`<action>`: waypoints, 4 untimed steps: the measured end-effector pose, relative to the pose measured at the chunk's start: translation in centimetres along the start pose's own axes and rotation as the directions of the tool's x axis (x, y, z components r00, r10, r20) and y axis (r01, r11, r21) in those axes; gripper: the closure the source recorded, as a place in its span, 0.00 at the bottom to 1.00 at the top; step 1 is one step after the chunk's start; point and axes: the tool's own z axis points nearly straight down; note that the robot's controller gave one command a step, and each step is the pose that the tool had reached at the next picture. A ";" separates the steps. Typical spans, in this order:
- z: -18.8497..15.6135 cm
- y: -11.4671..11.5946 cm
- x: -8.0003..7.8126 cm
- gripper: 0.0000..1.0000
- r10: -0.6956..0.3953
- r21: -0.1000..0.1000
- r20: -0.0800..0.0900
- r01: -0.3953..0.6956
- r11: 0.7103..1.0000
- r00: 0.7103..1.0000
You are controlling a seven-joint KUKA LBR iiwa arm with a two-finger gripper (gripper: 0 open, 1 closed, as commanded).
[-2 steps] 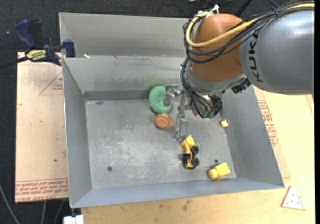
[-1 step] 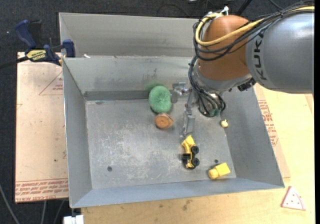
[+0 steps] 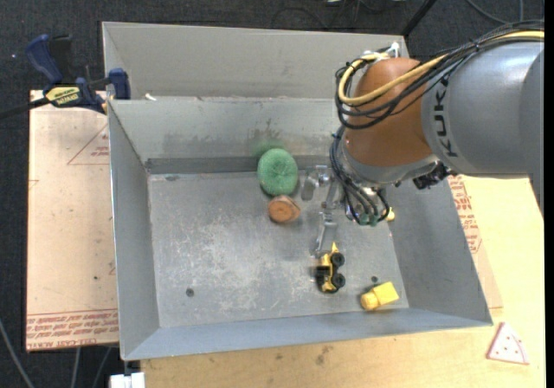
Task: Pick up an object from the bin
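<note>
1. Small yellow-and-black toy vehicle point(image 3: 329, 273): lies on the floor of the grey metal bin point(image 3: 216, 274), right of centre, near the front wall.
2. Yellow plastic block point(image 3: 379, 295): near the vehicle, toward the front right corner.
3. Fuzzy green ball point(image 3: 277, 171): by the back wall.
4. Brown round lump point(image 3: 283, 210): just in front of the ball.

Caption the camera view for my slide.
Gripper over a yellow-and-black toy vehicle in the grey bin, green ball and brown disc nearby.

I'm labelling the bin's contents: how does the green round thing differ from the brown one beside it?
The green round thing is bigger; the brown one is smaller. The green one lies nearer the bin's far wall, the brown one just in front of it. Both are rounded.
</note>
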 end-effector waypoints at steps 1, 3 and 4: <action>3.6 1.5 -3.3 0.00 0.220 -0.002 0.006 -0.220 0.976 0.976; 5.2 3.2 -3.5 1.00 0.007 -0.003 0.002 -0.007 1.000 1.000; -13.1 1.5 -4.5 1.00 0.045 -0.002 0.012 -0.045 0.999 0.999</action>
